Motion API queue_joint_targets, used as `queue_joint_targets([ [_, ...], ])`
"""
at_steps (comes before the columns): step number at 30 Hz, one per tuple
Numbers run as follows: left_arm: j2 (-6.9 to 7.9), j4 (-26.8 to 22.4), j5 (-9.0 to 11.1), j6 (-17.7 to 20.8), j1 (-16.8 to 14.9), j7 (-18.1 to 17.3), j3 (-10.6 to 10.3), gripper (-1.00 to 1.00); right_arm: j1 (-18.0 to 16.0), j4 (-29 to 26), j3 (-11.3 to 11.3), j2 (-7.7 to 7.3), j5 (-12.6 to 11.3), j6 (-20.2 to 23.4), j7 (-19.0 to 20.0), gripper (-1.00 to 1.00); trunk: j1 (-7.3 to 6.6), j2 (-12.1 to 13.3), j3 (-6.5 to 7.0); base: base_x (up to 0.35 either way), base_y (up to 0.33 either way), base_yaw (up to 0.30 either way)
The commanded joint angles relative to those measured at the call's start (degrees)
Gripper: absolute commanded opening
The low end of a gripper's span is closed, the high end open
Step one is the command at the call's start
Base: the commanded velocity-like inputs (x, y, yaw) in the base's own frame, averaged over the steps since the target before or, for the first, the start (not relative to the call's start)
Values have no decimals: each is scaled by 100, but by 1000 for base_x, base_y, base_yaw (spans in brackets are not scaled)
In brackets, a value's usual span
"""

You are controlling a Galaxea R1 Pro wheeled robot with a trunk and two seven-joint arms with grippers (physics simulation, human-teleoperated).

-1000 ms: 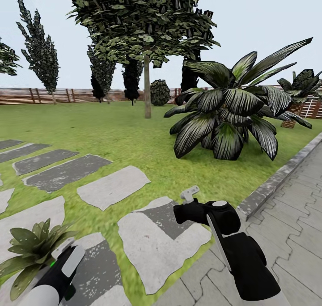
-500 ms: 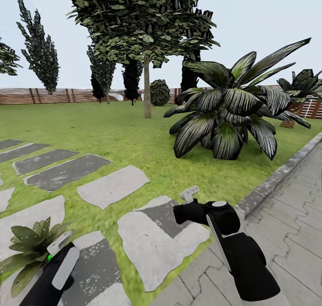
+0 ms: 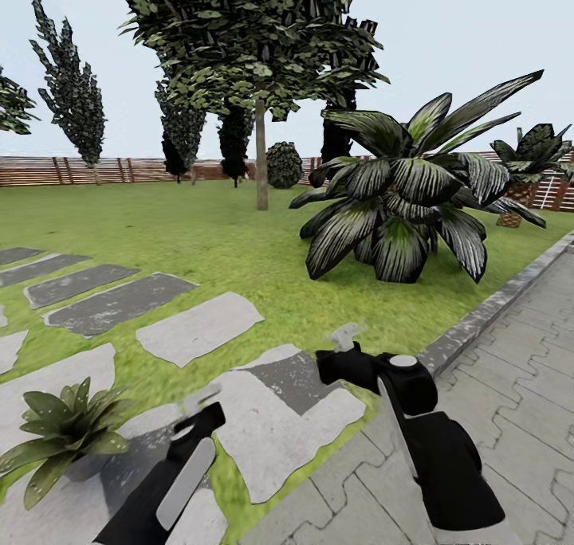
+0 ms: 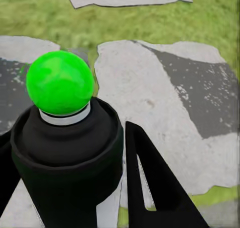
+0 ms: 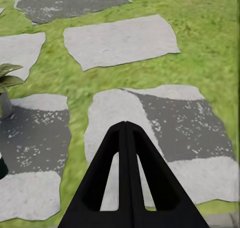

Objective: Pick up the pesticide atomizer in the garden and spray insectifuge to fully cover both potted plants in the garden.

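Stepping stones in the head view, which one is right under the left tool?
The big stone between the two arms, half pale and half dark grey. The left tool hangs over its near left edge; the others lie farther out on the lawn.

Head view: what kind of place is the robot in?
It looks like a fenced garden. There is a green lawn crossed by flat stepping stones, trees and a big striped-leaf bush on the grass, a wooden fence at the back, and grey paving along one side.
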Motion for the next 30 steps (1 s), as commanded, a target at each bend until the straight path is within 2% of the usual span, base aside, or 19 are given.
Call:
queue_joint_targets([
  [1, -5, -32, 8, 25, -4, -13, -64, -100, -4, -7, -99, 10, 70, 34, 45, -100, -1, -3, -6, -1, 0, 5],
  [2, -186, -73, -7, 40, -4, -229, -557, -100, 1, -8, -228, 10, 111, 267, -115, -100, -1, -3, -6, 0, 0, 239],
  [5, -245, -84, 0, 48, -2, -255, -682, -100, 7, -9, -251, -23, 119, 665, -172, -100, -1, -3, -6, 0, 0, 262],
  [7, -263, -170, 7, 124, -3, -255, -707, -100, -6, -9, -307, -41, 123, 759, -193, -100, -1, -3, -6, 0, 0, 281],
  [9, -235, -462, 10, 467, -10, -261, -684, -100, -37, -9, -550, -50, 124, 759, -224, -100, -1, -3, -6, 0, 0, 286],
  [10, -217, -754, 1, 946, -117, -276, -636, -100, -106, -9, -939, -60, 125, 759, -265, -100, -1, -3, -6, 0, 0, 290],
  [11, -215, -791, 9, 1150, -235, -279, -619, -100, -128, -9, -1053, -62, 125, 759, -285, -100, -1, -3, -6, 0, 0, 290],
  [12, -293, -884, 14, 2013, -699, -265, -577, -100, -166, -9, -1266, -73, 125, 759, -318, -100, -1, -3, -6, 0, 0, 293],
  [14, -308, -908, 73, 2177, -899, -269, -557, -100, -172, -9, -1327, -134, 125, 759, -321, -100, -1, -3, -6, 0, 0, 293],
  [17, -289, -876, 425, 2602, -1263, -302, -518, -100, -200, -9, -1420, -242, 125, 759, -328, -100, -1, -3, -6, 0, 0, 293],
  [19, -249, -846, 525, 2745, -1293, -389, -520, -100, -196, -9, -1440, -267, 120, 759, -325, -100, -1, -3, -6, 0, 0, 196],
  [21, -218, -769, 545, 2798, -1284, -638, -541, -100, -167, -9, -1439, -282, 106, 759, -295, -100, -1, -3, -6, 0, 0, 80],
  [23, -155, -721, 546, 2817, -1117, -1035, -549, -100, -150, -9, -1435, -324, 69, 759, -250, -100, -1, -3, -6, 0, 0, 33],
  [25, 13, -704, 532, 2814, -928, -1805, -553, -100, -133, -9, -1405, -398, 50, 759, 89, -100, -1, -3, -6, 0, 0, 13],
  [27, 316, -694, 523, 2806, -832, -2792, -569, -100, -119, -9, -1379, -560, 54, 759, 928, -100, -1, -3, -6, 0, 0, 6],
  [28, 523, -666, 517, 2796, -786, -3460, -600, -100, -116, -9, -1370, -711, 73, 759, 1606, -100, -1, -3, -6, 0, 0, 2],
  [29, 608, -616, 513, 2761, -764, -3821, -640, -100, -115, -9, -1366, -780, 90, 759, 1945, -100, -1, -3, -6, 0, 0, 1],
  [30, 702, -262, 325, 2332, -735, -4473, -880, -100, -118, -7, -1361, -875, 126, 759, 2425, -100, -1, -3, -6, 0, 0, 0],
])
